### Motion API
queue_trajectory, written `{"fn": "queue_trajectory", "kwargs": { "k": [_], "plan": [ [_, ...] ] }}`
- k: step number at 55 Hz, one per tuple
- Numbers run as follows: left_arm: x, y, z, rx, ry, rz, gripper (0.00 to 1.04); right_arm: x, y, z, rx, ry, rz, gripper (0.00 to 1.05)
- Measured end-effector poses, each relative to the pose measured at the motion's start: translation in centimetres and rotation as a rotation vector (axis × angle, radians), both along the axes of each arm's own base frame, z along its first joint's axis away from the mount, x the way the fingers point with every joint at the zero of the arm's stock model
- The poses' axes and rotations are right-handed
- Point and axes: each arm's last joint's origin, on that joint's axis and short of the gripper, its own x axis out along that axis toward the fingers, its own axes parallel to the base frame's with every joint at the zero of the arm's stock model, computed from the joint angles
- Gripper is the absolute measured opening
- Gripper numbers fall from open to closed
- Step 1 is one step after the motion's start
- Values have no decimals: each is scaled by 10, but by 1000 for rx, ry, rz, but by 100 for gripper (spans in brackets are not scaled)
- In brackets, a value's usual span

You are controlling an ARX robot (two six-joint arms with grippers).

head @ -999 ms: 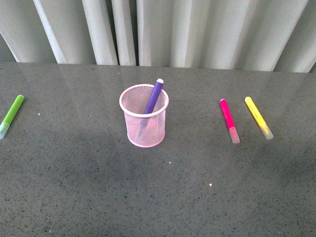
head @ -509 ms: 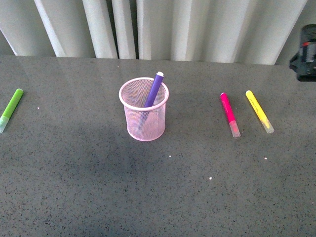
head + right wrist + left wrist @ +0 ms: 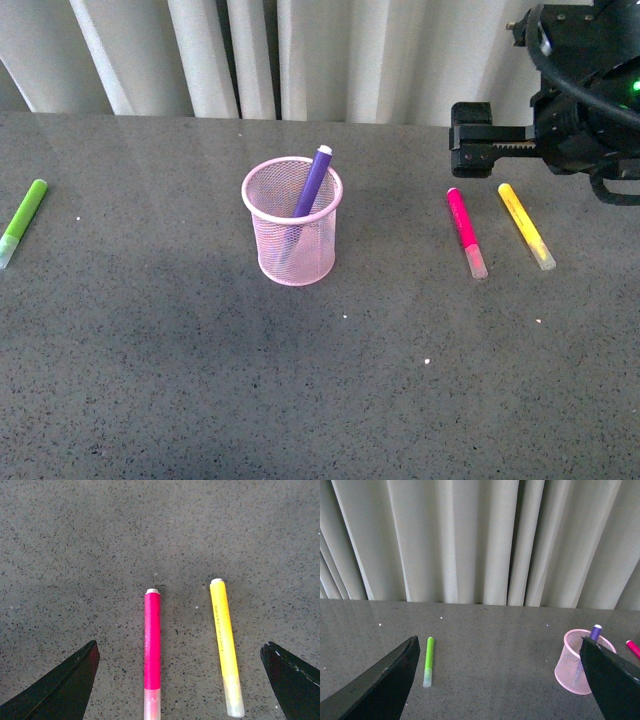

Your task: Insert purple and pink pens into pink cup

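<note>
The right end effector [image 3: 180,647], wide open and empty, is above the pink pen [image 3: 152,640], judged light, rigid and slippery: grasp it mid-barrel.

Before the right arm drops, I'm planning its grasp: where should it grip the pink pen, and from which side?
Likely mid-barrel on the pink pen, from straight above, closing across its width: it lies flat, with a clear gap to the yellow marker.
</note>
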Motion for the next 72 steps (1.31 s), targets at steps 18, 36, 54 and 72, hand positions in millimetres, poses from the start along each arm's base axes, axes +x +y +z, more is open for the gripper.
{"fn": "queue_trajectory", "kwargs": {
  "k": [18,36,54,72],
  "plan": [
    [0,0,0,0,0,0,98,23,8,-27,17,50,2,98],
    [0,0,0,0,0,0,98,38,13,-44,44,79,8,98],
    [0,0,0,0,0,0,98,47,20,-63,64,109,7,98],
    [0,0,0,0,0,0,98,51,23,-78,85,135,8,98]
  ]
}}
